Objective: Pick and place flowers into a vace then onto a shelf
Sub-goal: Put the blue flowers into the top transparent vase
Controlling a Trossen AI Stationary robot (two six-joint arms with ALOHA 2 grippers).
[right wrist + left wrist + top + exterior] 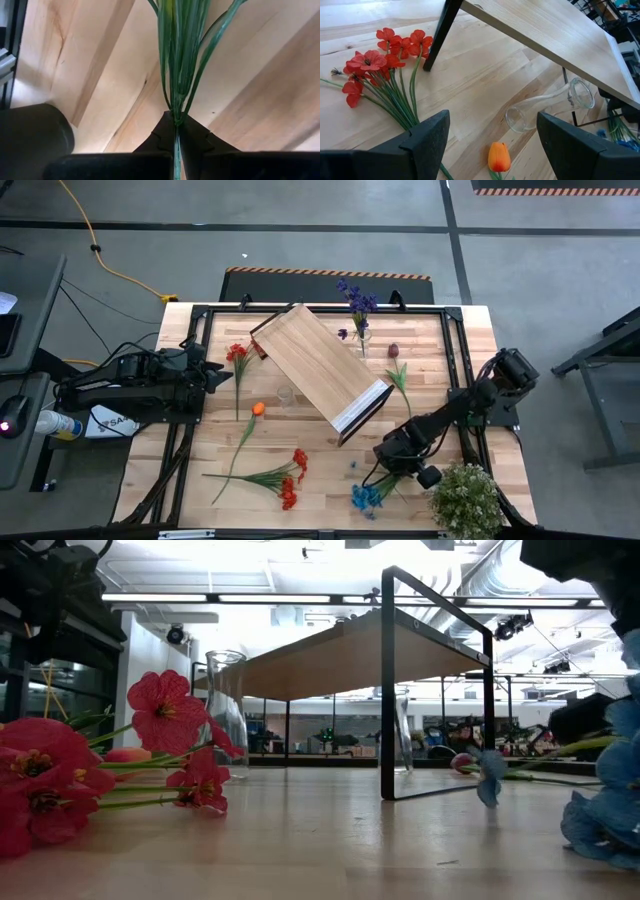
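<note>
Green stems (pixel 176 65) fill the right wrist view, pinched between the right gripper (pixel 176 131) fingers, which are closed tight on them. From above, that gripper (pixel 392 463) sits low at the near right of the table (pixel 330 480), just beside the blue flowers (pixel 366 497) whose stems it grips. A bushy potted plant (pixel 466 498) stands at the near right corner, just right of it.

The left gripper (pixel 213 376) waits at the table's left side, fingers spread wide and holding nothing. Its wrist view looks down on a red bunch (pixel 375 62), an orange tulip (pixel 499 156) and a clear vase (pixel 550 104) standing upright next to the shelf (pixel 555 40).

The shelf (pixel 322 370) stands askew in the middle of the table, its white end toward the near right. Purple flowers (pixel 357 300) stand in a vase at the far side. A maroon bloom (pixel 393 351) lies right of the shelf. Red flowers (pixel 237 354) lie left of it, and more red ones (pixel 292 478) lie at the near middle.
</note>
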